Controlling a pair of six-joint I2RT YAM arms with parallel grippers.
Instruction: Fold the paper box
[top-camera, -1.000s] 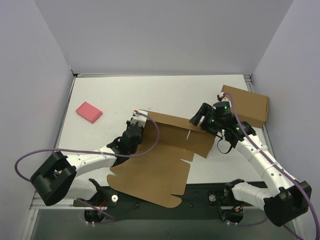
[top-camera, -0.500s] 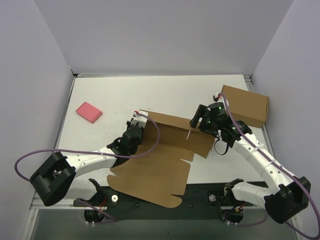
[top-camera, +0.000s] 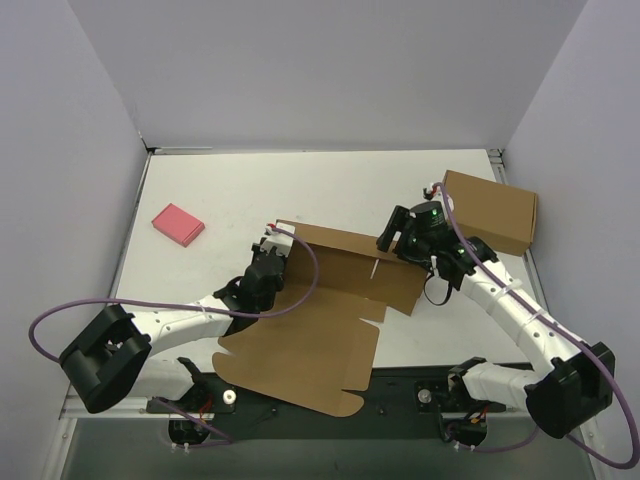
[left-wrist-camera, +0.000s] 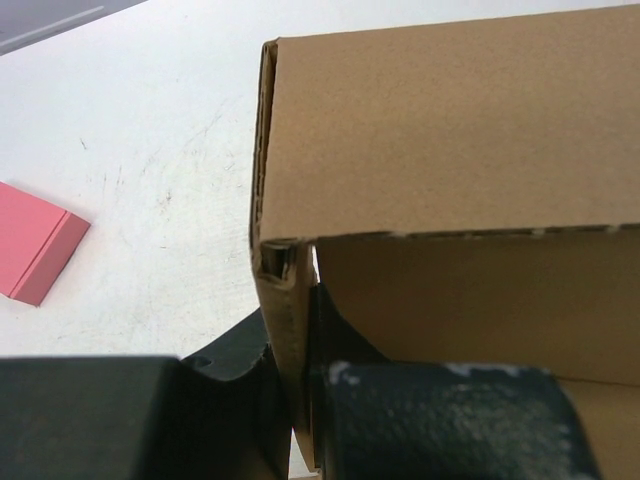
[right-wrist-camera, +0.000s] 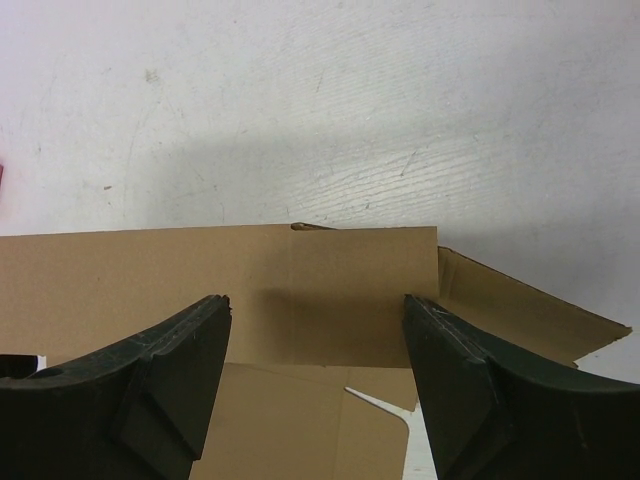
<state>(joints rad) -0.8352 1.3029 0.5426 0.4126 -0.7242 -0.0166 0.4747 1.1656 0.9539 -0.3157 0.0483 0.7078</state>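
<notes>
The paper box is seen on the white table, between the two arms. Most of it is spread flat as a brown sheet with slits and flaps, and its near part is extended past the front edge of the table. Along its far side one long strip is raised as a low wall.

The left gripper is placed at the left end of this raised wall. In the left wrist view the left gripper is closed on the paper box: the end edge of the cardboard is pinched tightly between the two dark fingers.

The right gripper is held at the right end of the same wall, on its far side. In the right wrist view the right gripper is seen with its jaws wide apart, and the wall of the paper box is framed between them. Whether the cardboard is touched by them cannot be told.

A second cardboard box, fully formed, is standing to the right of the paper box, beyond the right gripper. A small pink block is lying well apart to the left of the paper box, on the far side of the left arm.
</notes>
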